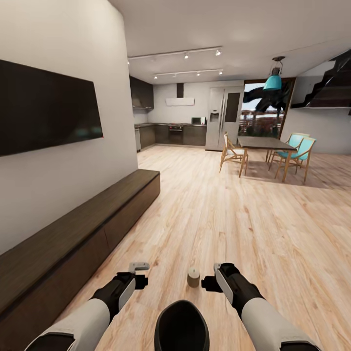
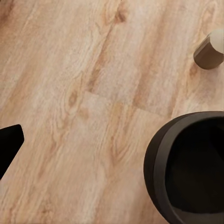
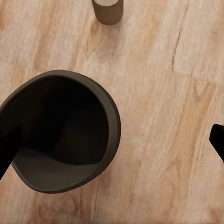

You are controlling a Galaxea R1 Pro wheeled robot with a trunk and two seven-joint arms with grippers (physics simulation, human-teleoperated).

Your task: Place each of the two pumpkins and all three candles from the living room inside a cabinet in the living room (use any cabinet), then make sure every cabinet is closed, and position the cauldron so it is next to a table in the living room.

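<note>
A short tan-brown cylindrical candle (image 1: 193, 277) is standing upright on the pale wood plank floor (image 1: 234, 214), between the two arms. A round black cauldron (image 1: 181, 325) is sitting just nearer than it, close against the robot. The left claw (image 1: 138, 267) and right claw (image 1: 213, 279) are hovering on either side, empty; I cannot tell how far either is parted. The risk: a low reach is likely to clip the cauldron's rim or tip the candle so it rolls away. The long dark brown wooden cabinet (image 1: 97, 219) is running along the left wall, fronts shut. A dark dining table (image 1: 265, 143) with chairs is standing far right.
</note>
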